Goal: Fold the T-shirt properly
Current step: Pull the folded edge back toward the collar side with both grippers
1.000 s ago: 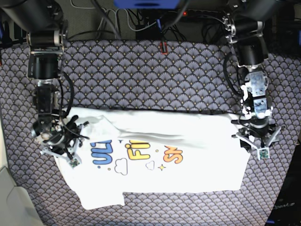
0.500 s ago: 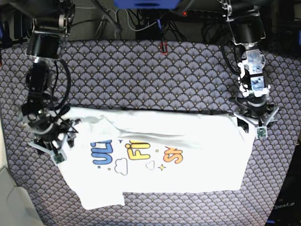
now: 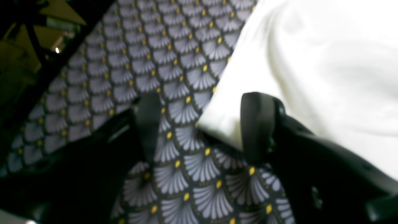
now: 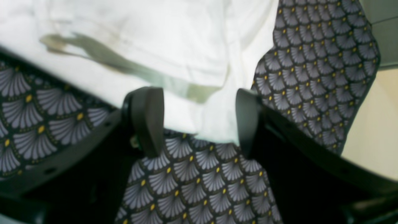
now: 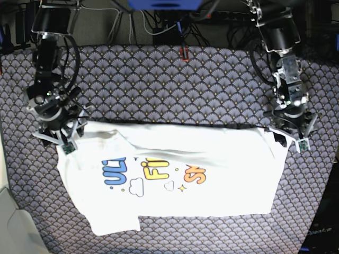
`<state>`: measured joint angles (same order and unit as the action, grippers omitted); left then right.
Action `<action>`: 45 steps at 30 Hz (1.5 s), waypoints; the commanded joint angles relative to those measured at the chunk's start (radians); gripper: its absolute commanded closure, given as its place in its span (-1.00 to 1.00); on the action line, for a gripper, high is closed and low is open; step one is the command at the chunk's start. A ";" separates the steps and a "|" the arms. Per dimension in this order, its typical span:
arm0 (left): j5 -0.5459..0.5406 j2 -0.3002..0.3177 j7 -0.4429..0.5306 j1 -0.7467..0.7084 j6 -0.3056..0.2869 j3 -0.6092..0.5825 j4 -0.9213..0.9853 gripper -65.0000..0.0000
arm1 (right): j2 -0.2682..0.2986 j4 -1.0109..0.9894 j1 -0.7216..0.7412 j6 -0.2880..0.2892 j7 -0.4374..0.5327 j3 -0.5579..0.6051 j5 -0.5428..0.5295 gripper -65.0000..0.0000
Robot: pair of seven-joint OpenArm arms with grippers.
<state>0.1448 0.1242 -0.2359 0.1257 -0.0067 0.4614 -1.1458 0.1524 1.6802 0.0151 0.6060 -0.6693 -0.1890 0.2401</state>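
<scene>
Both arms have moved back toward the counter's [image 5: 159, 74] far edge, fingers spread wide and empty. Regripping the T-shirt's [image 5: 212, 159] far corners evenly, right gripper [image 4: 194, 119] matching left gripper [image 3: 200, 127], would likely keep the fold square.

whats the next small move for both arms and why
Probably lower both open grippers, left and right, onto the shirt's far corners and close. Each already straddles a corner without pinching it, and the shirt lies only half folded.

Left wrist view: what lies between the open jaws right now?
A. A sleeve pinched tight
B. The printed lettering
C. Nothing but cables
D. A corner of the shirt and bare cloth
D: the jaws of the left gripper stand apart, with a white corner of the shirt lying loose between them on the patterned cloth.
</scene>
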 commanded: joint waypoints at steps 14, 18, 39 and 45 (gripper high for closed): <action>-0.001 0.015 0.129 0.073 0.001 0.000 0.184 -0.20 | 0.011 0.103 -0.048 -0.005 0.023 -0.007 -0.008 -0.14; -0.001 0.015 0.131 0.096 0.001 0.004 0.223 -0.09 | 0.011 0.131 -0.059 -0.005 0.023 -0.030 -0.008 -0.14; -0.001 0.036 0.131 0.101 0.001 0.001 0.229 0.99 | 0.069 -0.162 0.092 -0.005 0.032 -0.097 -0.011 -0.14; -0.001 0.036 0.131 0.101 0.001 0.001 0.227 0.99 | 0.085 -0.216 0.096 -0.005 0.033 -0.106 -0.014 -0.14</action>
<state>0.1379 0.1444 -0.1074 0.2134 -0.0227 0.4610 -0.9051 0.2214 1.4471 0.0906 0.6060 -0.6571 -0.2924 0.2314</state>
